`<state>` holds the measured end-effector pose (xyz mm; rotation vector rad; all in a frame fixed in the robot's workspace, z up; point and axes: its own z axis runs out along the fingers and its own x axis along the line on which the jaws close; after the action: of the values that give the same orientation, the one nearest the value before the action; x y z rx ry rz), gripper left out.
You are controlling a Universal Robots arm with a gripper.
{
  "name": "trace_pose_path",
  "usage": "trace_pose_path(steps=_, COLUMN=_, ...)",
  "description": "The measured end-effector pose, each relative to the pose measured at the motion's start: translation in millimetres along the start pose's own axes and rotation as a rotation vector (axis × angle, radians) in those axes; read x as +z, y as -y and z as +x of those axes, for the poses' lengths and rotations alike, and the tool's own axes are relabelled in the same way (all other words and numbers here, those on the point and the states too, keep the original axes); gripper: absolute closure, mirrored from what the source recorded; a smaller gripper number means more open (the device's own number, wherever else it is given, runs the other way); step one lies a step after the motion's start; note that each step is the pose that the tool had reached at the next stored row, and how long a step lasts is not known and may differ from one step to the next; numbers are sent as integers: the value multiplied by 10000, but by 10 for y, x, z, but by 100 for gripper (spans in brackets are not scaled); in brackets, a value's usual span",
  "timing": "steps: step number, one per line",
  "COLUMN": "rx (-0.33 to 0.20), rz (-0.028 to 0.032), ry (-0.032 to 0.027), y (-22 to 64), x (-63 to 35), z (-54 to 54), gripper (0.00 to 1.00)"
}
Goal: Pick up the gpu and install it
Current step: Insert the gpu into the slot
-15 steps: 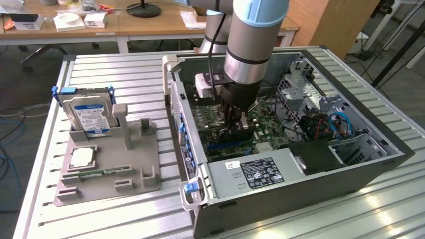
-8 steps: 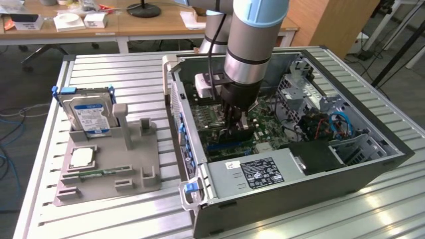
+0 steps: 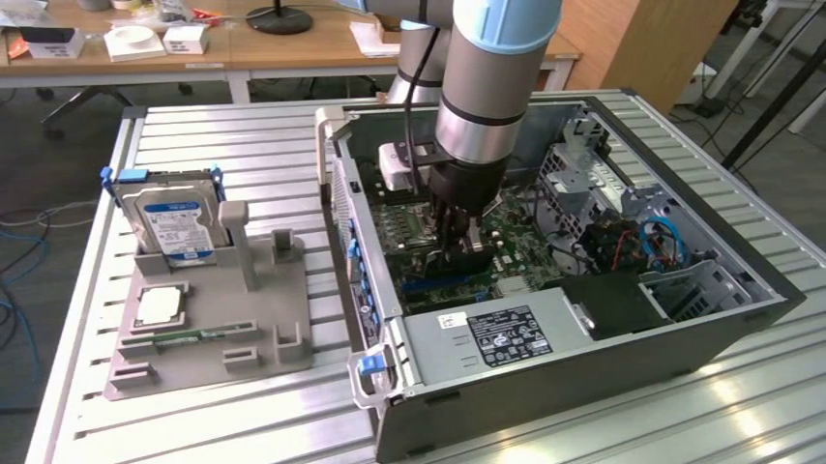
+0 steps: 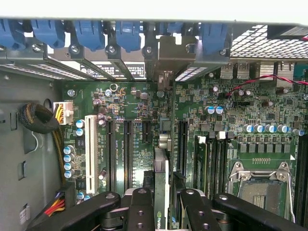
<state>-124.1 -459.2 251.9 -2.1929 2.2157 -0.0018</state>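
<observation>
While we look down from the wrist, pincer [image 4: 162, 204]: we see it clenched on the gpu [image 4: 162, 187], one black finger on each side of the card's top edge.
Gpu: we see it edge-on and upright, held over the motherboard [image 4: 226, 130], its silver bracket end toward the rear slot covers [image 4: 110, 67].
Arm: we see it reaching down into the open computer case [image 3: 722, 319] in the exterior view, the pincer [image 3: 458, 253] low over the board.
Fixture: we see a grey holder [image 3: 207, 329] on the table [image 3: 722, 416] at the exterior view's left, carrying a hard drive [image 3: 174, 224] with a blue-white label.
</observation>
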Motion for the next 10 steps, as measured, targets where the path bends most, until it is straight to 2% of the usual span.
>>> trace_pose_path(steps=10, rx=0, rz=1, ry=0, y=0, x=10, z=0, gripper=74)
